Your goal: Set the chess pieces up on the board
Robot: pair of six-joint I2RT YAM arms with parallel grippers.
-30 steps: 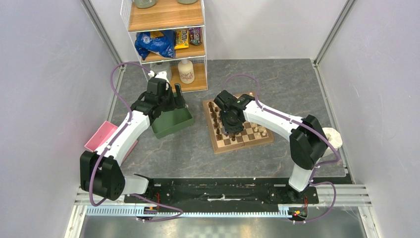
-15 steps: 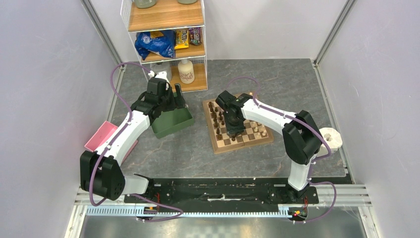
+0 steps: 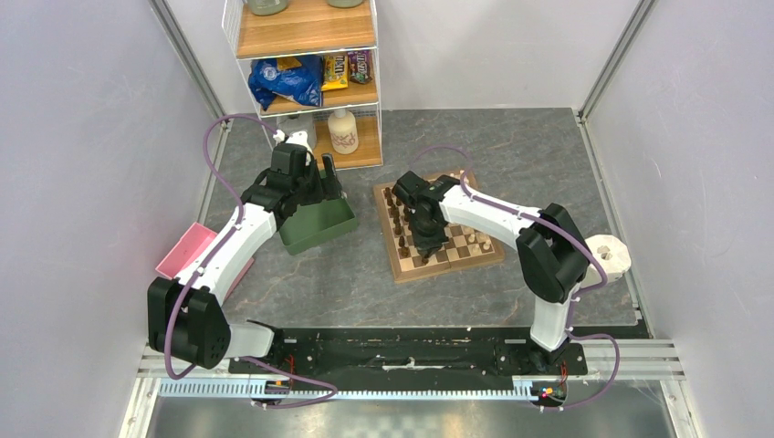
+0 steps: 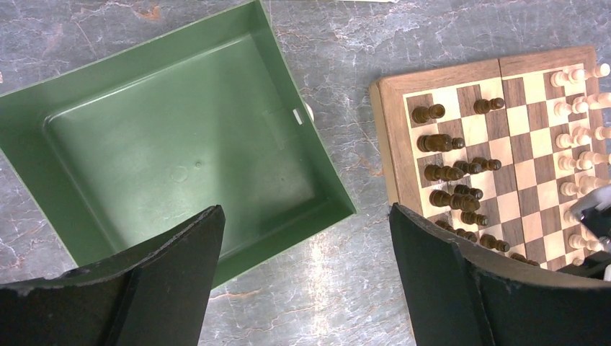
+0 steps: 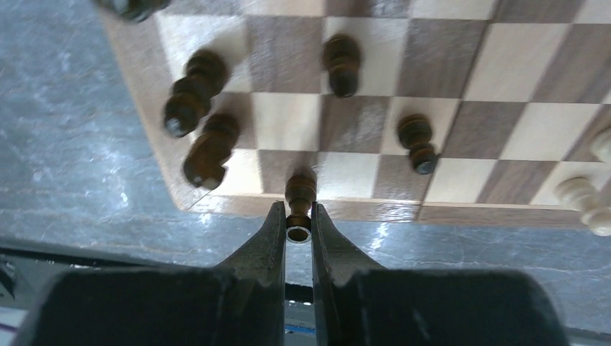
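**Right gripper [image 5: 299, 225]: clamping one dark piece**

It is pinching the dark piece [image 5: 300, 189] upright by its top, at the near-left edge of the board [image 5: 461, 212], probably to seat it squarely. Left gripper [image 4: 306, 216] is hanging spread wide above the green tray [image 4: 180, 130], apparently idling.

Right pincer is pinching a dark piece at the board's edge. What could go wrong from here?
1. The right pincer holds the dark piece only at its very tips, so it may slip or twist on lifting.
2. It sits by the border of the board. If dropped, it could roll onto the table.
3. Two dark neighbours crowd close on one side, and a sideways sweep could topple them.
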